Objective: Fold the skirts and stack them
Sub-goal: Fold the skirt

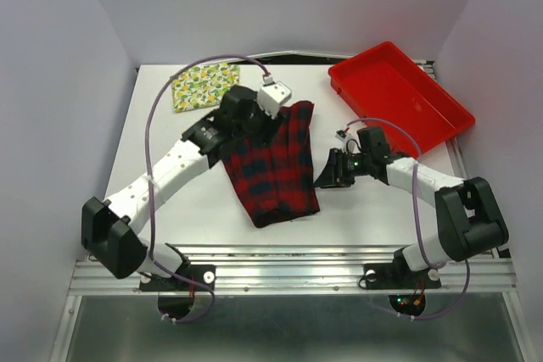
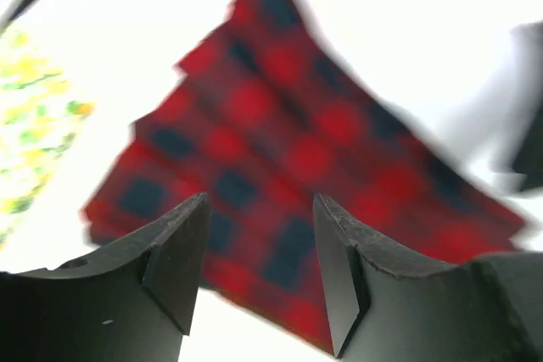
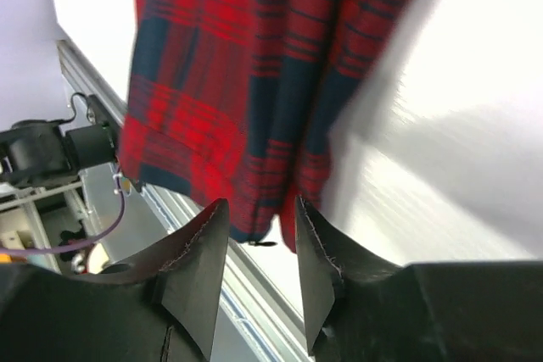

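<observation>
Pleated plaid skirt point(image 1: 276, 163), not yet folded, lies by left gripper point(image 2: 259, 205) and right gripper point(image 3: 259, 209), jaws released and empty; lemon-print skirt point(image 1: 202, 85) and rigid red tray point(image 1: 399, 95) occupy the far corners of the table point(image 1: 365, 209).

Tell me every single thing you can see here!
plaid skirt: one, red and black, middle of the table
lemon skirt: one, cream-yellow with green, far left corner
tray: one, red, far right corner
table: one, white, under everything
left arm: one, white and black, near left
right arm: one, white and black, near right
left end effector: one, black, open above the plaid skirt
right end effector: one, black, open by the plaid skirt's right edge
</observation>
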Available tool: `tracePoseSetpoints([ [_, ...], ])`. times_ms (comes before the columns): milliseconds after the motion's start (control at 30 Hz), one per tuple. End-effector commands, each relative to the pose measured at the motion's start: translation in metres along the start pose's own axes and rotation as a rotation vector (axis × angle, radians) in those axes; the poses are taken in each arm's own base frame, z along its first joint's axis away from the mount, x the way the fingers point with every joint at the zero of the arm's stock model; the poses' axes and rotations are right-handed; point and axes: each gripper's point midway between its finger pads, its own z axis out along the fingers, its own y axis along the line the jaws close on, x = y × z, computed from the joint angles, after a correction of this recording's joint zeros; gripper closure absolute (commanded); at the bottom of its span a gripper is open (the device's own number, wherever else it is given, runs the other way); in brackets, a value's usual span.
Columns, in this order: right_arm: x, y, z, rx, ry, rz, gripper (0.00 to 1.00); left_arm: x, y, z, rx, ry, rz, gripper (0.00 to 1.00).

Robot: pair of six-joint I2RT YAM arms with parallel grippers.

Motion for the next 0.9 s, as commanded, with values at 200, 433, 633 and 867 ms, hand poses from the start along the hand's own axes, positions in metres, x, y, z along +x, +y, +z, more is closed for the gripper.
tracePoseSetpoints([
  [200,0.0,-0.031,0.027,0.028,0.025,0.049,0.73,0.07,-0.13,0.018,0.096,0.187,-0.358,0.39],
  [433,0.008,-0.031,0.03,-0.009,0.033,0.053,0.8,0.077,-0.167,0.049,0.138,0.251,-0.426,0.39],
  [633,0.013,-0.033,0.034,-0.021,0.062,0.094,0.81,0.1,-0.185,0.069,0.174,0.341,-0.455,0.43],
  [867,0.009,-0.03,0.034,-0.042,0.042,0.069,0.82,0.108,-0.191,0.085,0.166,0.381,-0.475,0.6],
])
